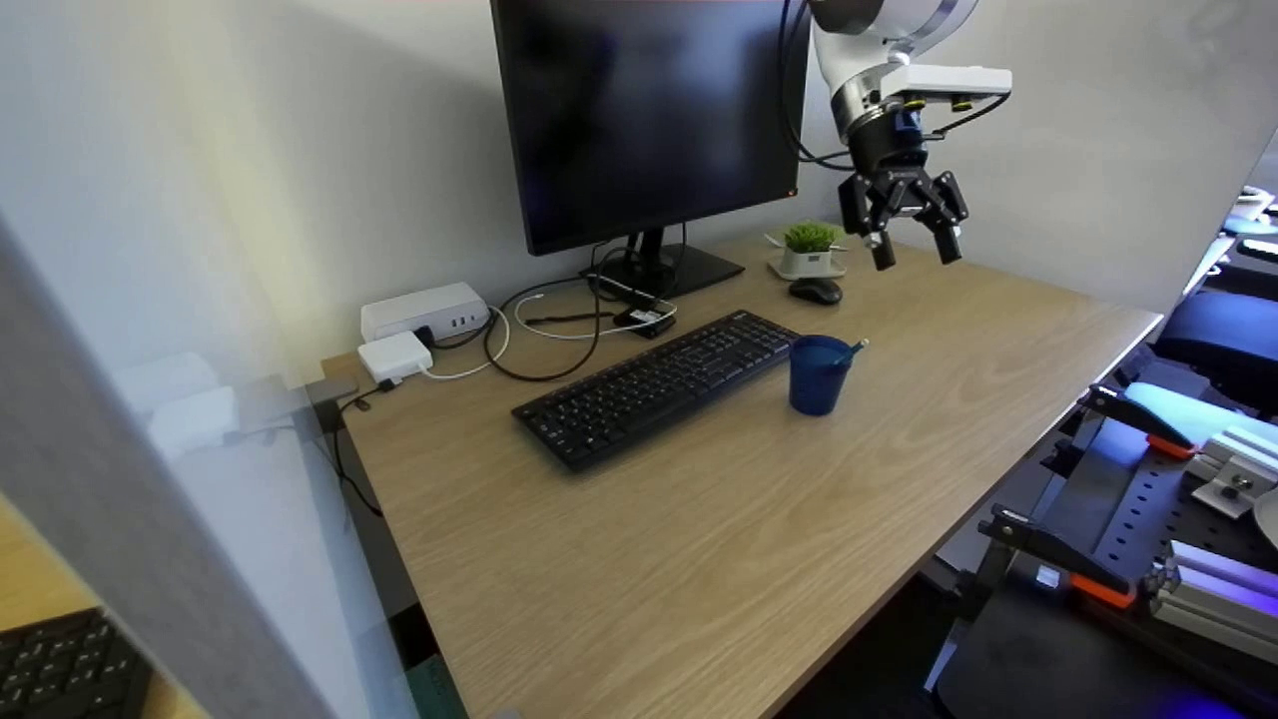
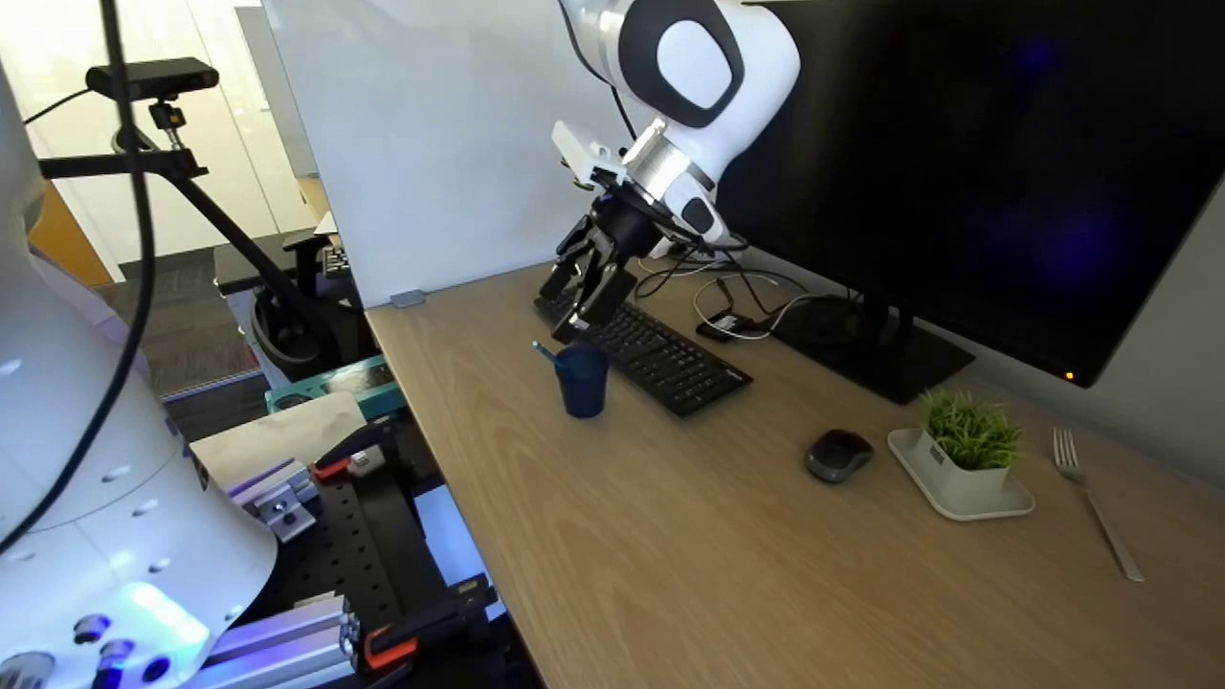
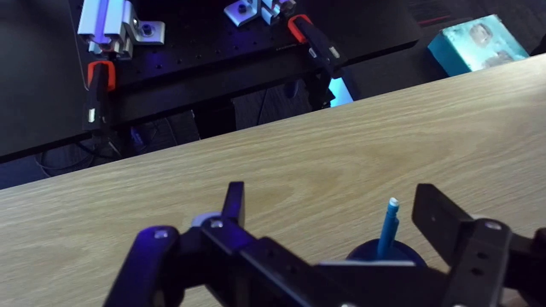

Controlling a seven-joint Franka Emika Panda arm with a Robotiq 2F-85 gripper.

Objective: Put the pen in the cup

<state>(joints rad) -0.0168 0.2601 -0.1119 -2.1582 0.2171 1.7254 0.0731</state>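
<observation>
The dark-blue cup (image 1: 817, 384) stands upright on the wooden table in front of the keyboard, and it also shows in an exterior view (image 2: 582, 385). The teal pen (image 1: 852, 352) leans inside the cup, with its light-tipped end sticking out over the rim, as in an exterior view (image 2: 546, 352). In the wrist view the pen (image 3: 388, 232) rises from the cup (image 3: 408, 252), whose lower part is hidden behind the gripper. My gripper (image 1: 916, 252) is open and empty, raised above the table and apart from the cup. Its spread fingers also show in an exterior view (image 2: 567, 308) and in the wrist view (image 3: 330, 196).
A black keyboard (image 1: 659, 384) lies beside the cup. A mouse (image 2: 838, 455), a potted plant on a white tray (image 2: 967, 450) and a fork (image 2: 1096, 507) lie farther along. A monitor (image 1: 659, 120), cables and white boxes (image 1: 424, 312) stand at the wall side.
</observation>
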